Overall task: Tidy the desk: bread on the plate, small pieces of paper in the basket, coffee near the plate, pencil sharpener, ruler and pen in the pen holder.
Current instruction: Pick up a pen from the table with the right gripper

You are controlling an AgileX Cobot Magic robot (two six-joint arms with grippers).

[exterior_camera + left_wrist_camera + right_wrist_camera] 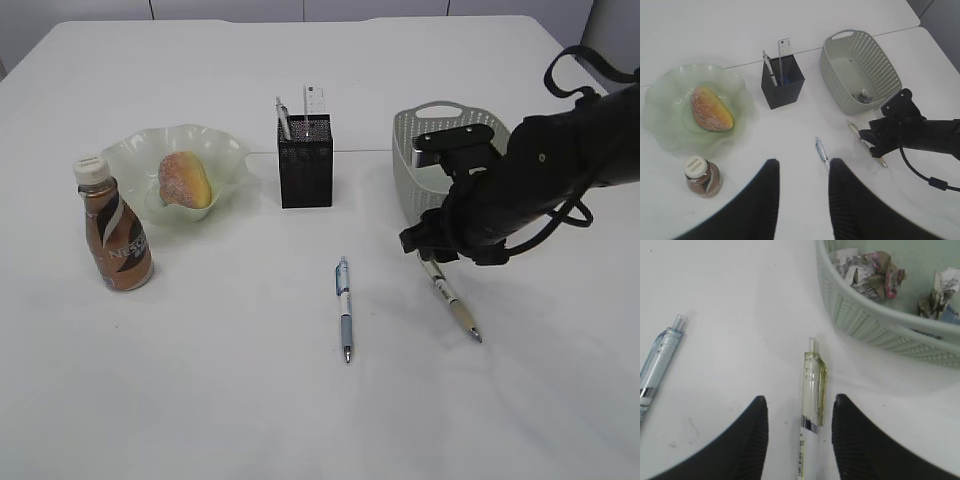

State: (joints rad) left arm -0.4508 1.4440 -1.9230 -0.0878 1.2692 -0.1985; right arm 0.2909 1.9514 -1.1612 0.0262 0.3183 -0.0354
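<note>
Step in hand: pen pickup for the black mesh pen holder. Right gripper is spread, empty, 1 finger each side of the clear yellow-green pen lying flat on the white table. Pen runs lengthwise between the fingers, cap end pointing ahead toward the grey-green plastic basket. Next: probably lower, close on the barrel, lift. The blue-clear pen, 2nd to go, lies off to its left.

Right gripper over 1 pen — beside basket, 2nd pen apart
</note>
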